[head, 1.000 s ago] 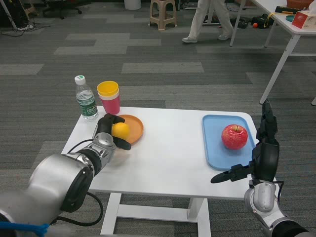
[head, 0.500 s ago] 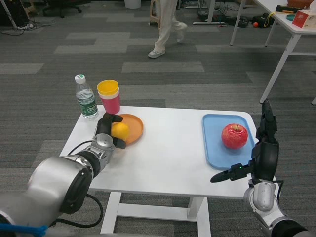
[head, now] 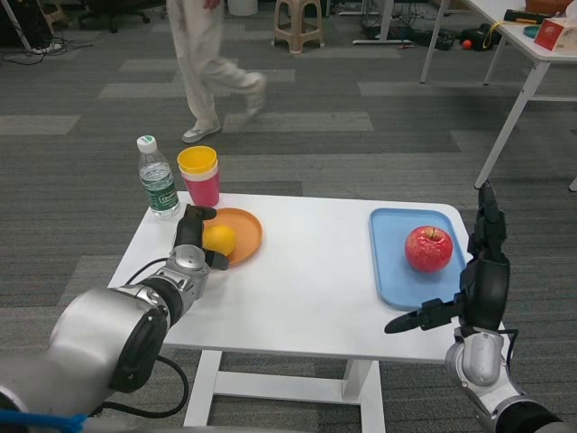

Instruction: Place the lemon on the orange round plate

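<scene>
Lemon (head: pixel 220 238): yellow, roundish, no clear long axis visible; sits at the left rim of the orange round plate (head: pixel 245 232), near the table's far-left corner. Whether it rests wholly on the plate cannot be told, as fingers hide its left and underside.
Orange round plate: flat on the white table (head: pixel 297 289), just right of the left hand, near the far edge.
Key relation: lemon lies directly right of the left hand; the plate's open middle lies further right of the lemon.
Left hand (head: pixel 193 242): black, open at the lemon's left, fingers drawn back from it, no longer gripping it; silver forearm runs in from the near-left corner.
Right hand (head: pixel 476 271): beyond the table's right edge, well apart from the lemon, fingers spread and pointing up, one finger jutting left; holds nothing.
Nearer hand: left, by far.
Step judged: lemon at the plate, release seemingly made.
Blue tray (head: pixel 397 280): at the right edge, bearing a red apple (head: pixel 427 249).
Water bottle (head: pixel 157 179): far-left corner.
Stacked cups (head: pixel 199 176): yellow on pink, beside the bottle.
Person (head: pixel 209 63): walking on the floor beyond the table.
</scene>
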